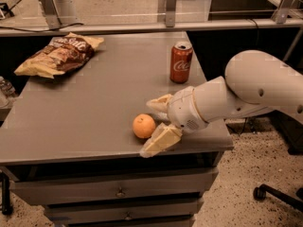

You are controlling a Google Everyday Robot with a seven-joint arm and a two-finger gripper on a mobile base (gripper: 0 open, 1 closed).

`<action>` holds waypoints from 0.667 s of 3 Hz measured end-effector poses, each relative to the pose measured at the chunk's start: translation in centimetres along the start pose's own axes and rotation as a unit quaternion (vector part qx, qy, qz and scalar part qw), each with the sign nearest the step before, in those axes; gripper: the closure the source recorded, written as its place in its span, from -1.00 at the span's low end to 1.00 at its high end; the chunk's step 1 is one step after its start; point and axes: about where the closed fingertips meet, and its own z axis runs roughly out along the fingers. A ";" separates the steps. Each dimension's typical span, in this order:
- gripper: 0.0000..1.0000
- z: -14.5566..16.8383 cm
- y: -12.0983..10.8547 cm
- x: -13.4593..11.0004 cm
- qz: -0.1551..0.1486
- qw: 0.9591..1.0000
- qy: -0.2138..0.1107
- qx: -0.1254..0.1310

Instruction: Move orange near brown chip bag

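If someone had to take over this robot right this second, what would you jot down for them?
Gripper: open, low over the table's front right, fingers just beside the orange, not closed on it.
Orange: on the table near the front edge.
Brown chip bag: back left corner.
Red soda can: upright, back right.
Done: gripper lined up on the orange.
Left: grasp it, carry it across, set it beside the bag.
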 end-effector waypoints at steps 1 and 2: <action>-0.17 1.0 -0.5 0.3 0.027 0.999 0.017 -0.010; 0.27 1.5 -0.9 0.6 0.053 0.998 0.032 -0.019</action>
